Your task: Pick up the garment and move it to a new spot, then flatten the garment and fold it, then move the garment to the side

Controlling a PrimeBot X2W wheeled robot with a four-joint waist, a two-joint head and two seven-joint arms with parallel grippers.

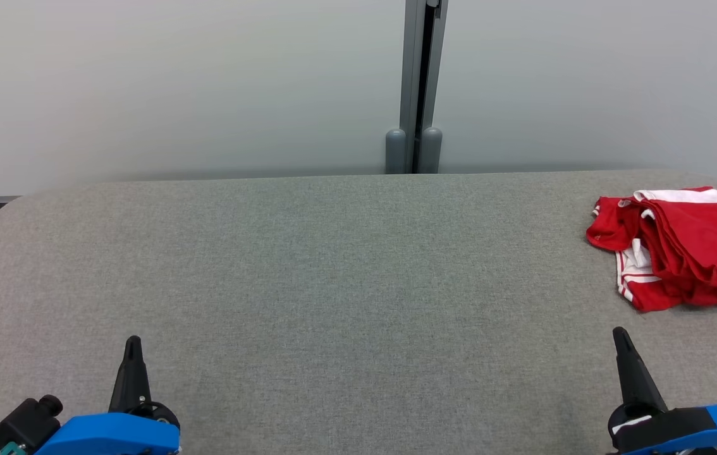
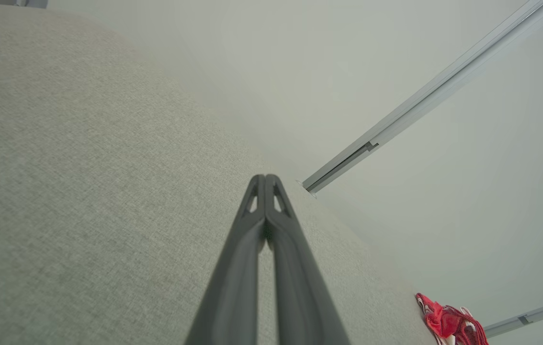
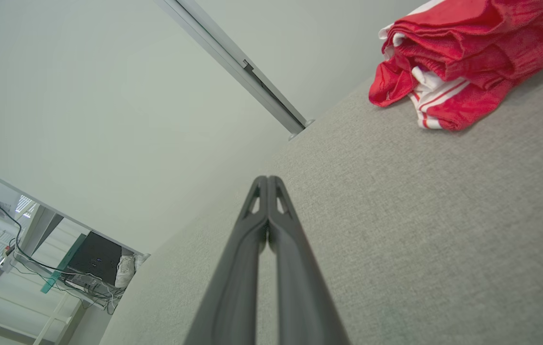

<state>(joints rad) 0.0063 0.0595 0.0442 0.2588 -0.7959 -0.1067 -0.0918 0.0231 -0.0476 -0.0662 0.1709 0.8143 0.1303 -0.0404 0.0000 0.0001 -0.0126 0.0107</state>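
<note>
A red garment (image 1: 681,246) with white stripes lies bunched in a rough fold near the far right edge of the grey fabric table (image 1: 333,284). It also appears at the upper right of the right wrist view, garment (image 3: 463,62), and small at the lower right of the left wrist view, garment (image 2: 451,322). My left gripper (image 1: 133,344) rests at the lower left, shut and empty, its fingertips together (image 2: 265,179). My right gripper (image 1: 619,335) stands at the lower right, shut and empty, a short way in front of the garment, gripper (image 3: 267,180).
Pale partition panels rise behind the table, joined by a grey post (image 1: 422,88). Past the table's left end, the right wrist view takes in a black box (image 3: 96,256) with cables on the floor and a white frame.
</note>
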